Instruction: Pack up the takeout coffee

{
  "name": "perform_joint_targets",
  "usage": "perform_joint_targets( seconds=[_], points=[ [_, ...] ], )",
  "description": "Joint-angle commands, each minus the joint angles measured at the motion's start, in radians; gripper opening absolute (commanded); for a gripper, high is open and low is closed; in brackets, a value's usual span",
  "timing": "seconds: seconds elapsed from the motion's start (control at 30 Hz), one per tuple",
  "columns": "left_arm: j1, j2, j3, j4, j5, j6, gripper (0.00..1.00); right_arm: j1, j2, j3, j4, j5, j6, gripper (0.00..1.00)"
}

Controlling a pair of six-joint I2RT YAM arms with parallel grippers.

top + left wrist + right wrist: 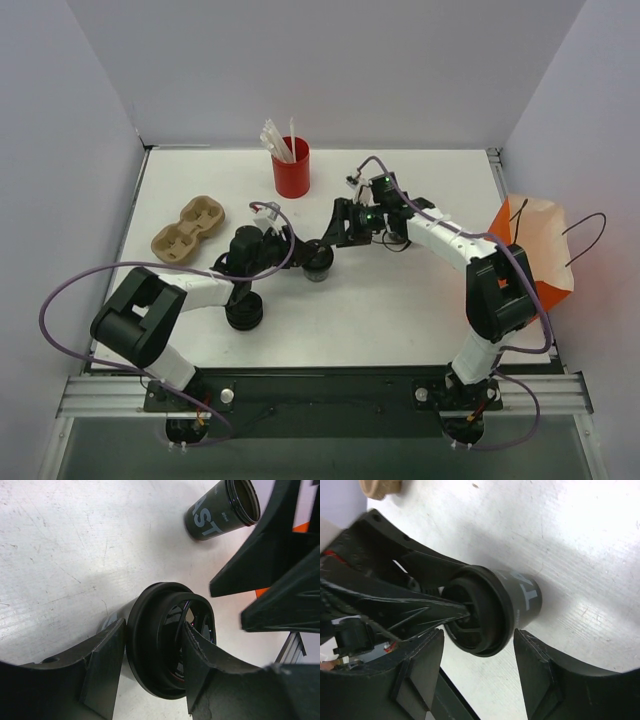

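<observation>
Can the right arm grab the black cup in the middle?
Probably yes: the right gripper is open, both fingers still short of the cup. The left gripper crowds its lid, though.

Open cup (212,517), left wrist view: big pale letters "AST" run along its dark side, w/ the start of the word lost round the curve. A small pale word sits next to them, too tiny to read.

Lidded cup (522,595), right wrist view: pale "T" + part of a 2nd letter, rest hidden. In the left wrist view only an unreadable scrap of print shows.

Top view: no legible txt.
</observation>
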Motion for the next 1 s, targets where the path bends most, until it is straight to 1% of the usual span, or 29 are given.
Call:
perform_joint_targets(
  seconds=[0.0, 0.3, 0.4, 0.5, 0.53, 0.6, 0.63, 0.7, 0.8, 0.87, 0.97],
  points=[
    [-0.02, 0.073, -0.055, -0.335, 0.021, 0.079, 0.55, 0.003, 0.061, 0.038, -0.078, -0.022, -0.056, 0.58],
    [-0.02, 0.085, -0.045, -0.335, 0.028, 0.079, 0.55, 0.02, 0.156, 0.074, -0.086, -0.054, -0.08, 0.57],
    [-0.02, 0.084, -0.043, -0.332, 0.028, 0.076, 0.55, 0.024, 0.17, 0.072, -0.086, -0.046, -0.077, 0.55],
    [-0.02, 0.079, -0.042, -0.333, 0.028, 0.073, 0.55, 0.026, 0.178, 0.066, -0.09, -0.031, -0.082, 0.51],
    [-0.02, 0.078, -0.034, -0.335, 0.028, 0.074, 0.55, 0.026, 0.183, 0.065, -0.095, -0.022, -0.083, 0.48],
    [-0.02, 0.067, -0.012, -0.374, 0.025, 0.088, 0.55, 0.026, 0.184, 0.062, -0.101, 0.007, -0.088, 0.44],
    [-0.02, 0.061, 0.012, -0.391, 0.024, 0.093, 0.55, 0.026, 0.189, 0.057, -0.109, 0.017, -0.093, 0.4],
    [-0.011, 0.036, 0.046, -0.446, 0.022, 0.103, 0.58, 0.026, 0.193, 0.055, -0.121, 0.038, -0.103, 0.38],
    [0.021, 0.006, 0.129, -0.52, 0.08, 0.102, 0.61, 0.026, 0.201, 0.054, -0.15, 0.07, -0.122, 0.36],
    [0.043, -0.005, 0.175, -0.537, 0.151, 0.081, 0.61, 0.026, 0.203, 0.054, -0.165, 0.084, -0.133, 0.36],
    [0.072, -0.022, 0.207, -0.54, 0.191, 0.062, 0.62, 0.028, 0.204, 0.054, -0.175, 0.092, -0.137, 0.35]
  ],
)
